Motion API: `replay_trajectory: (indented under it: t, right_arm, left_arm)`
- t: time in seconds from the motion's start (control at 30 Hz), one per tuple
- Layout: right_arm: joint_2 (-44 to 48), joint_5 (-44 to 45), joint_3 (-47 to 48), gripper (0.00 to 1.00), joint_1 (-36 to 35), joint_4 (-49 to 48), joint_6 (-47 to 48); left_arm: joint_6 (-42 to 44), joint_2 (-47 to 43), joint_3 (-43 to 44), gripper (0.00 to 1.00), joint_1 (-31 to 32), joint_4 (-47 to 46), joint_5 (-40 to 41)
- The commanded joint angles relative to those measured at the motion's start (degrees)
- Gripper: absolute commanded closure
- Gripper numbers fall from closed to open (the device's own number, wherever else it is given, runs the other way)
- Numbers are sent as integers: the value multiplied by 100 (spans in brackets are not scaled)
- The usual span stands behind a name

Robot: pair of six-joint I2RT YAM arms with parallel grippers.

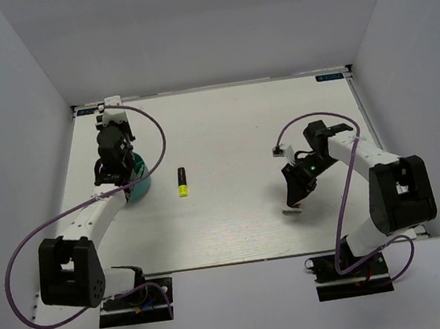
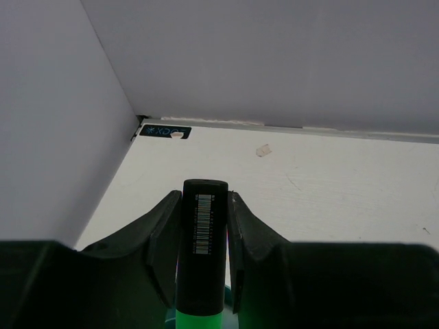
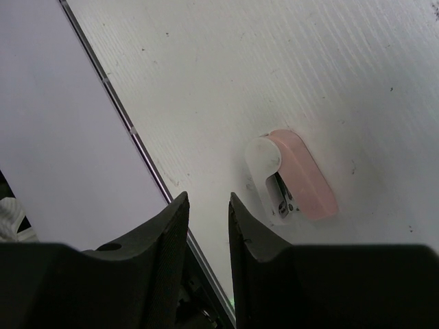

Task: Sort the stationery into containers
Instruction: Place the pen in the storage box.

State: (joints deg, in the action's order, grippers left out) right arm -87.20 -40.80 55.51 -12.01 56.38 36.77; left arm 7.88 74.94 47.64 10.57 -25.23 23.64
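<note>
Ideally the left pincer (image 2: 204,205), clenched on the black marker (image 2: 202,236), lowers it upright into the teal holder (image 1: 142,184); the right pincer (image 3: 208,205) stands parted, empty.

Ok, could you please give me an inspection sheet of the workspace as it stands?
Surface: white table, a few small marks.
Job's things: green marker held over the teal holder, whose contents are hidden; yellow marker lying loose mid-table; pink stapler lying on the table on the right.
Clutter: nothing seen.
Grippers: left hand shut on the green marker; right hand open and empty, beside the pink stapler.
Cables: purple cables loop off both arms.
Surroundings: white walls on three sides; label at the far left corner.
</note>
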Motion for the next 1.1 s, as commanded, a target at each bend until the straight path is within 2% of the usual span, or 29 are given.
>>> replay_trajectory:
  t: [0.0,0.2,0.5,0.63,1.07]
  right_arm:
    - [-69,28,110,67,15,-92,-74]
    - [-131,81,75,68,15,-136,-83]
    - [-131,81,66,68,32,-136,-56]
    - [-104,63,57,68,32,-127,-30]
    - [-87,72,39,68,102,-127,14]
  left_arm:
    - [223,-120,-105,100,-64,-948,27]
    - [39,-14,-404,100,-274,-1352,-8]
    - [-744,-5,-668,100,-713,-957,-35]
    - [-1095,12,-712,100,-775,-790,-52]
    - [-1350,329,-870,100,-802,-816,-61]
